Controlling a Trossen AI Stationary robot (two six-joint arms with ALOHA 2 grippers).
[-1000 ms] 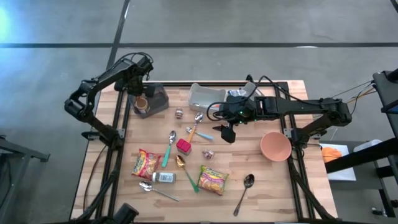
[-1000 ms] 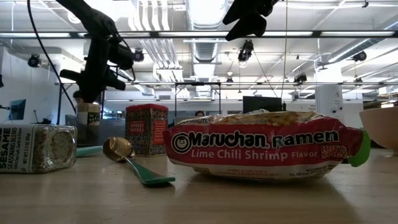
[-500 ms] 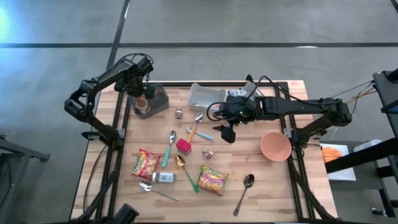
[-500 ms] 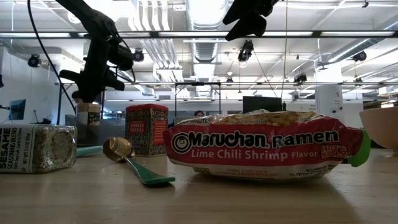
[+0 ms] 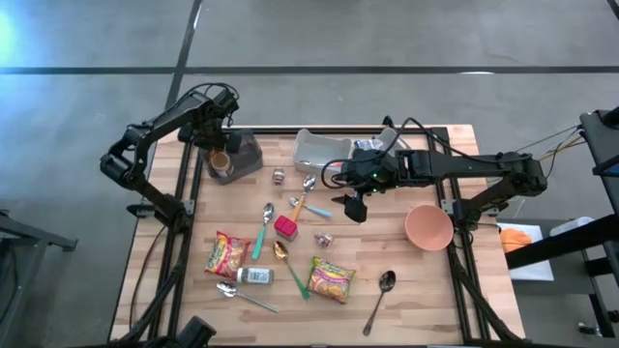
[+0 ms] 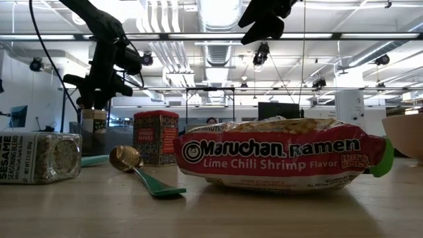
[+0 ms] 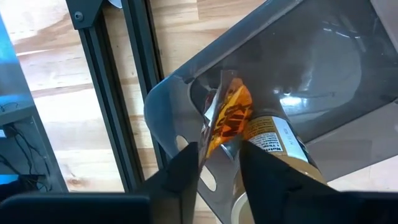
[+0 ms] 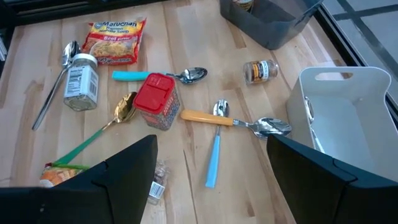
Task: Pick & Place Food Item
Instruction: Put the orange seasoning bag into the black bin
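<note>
Left gripper (image 7: 214,165) over grey bin (image 7: 323,74), fingers parted around orange packet (image 7: 227,118); right gripper (image 8: 211,180) open mid-table.

The left gripper (image 7: 219,163) has begun opening around the orange packet (image 7: 229,116).

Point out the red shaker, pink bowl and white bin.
red shaker (image 8: 155,92): right wrist view, on its red lid.
pink bowl (image 5: 428,228): high view, on the inside.
white bin (image 8: 344,119): right wrist view, on its inner floor.
</note>
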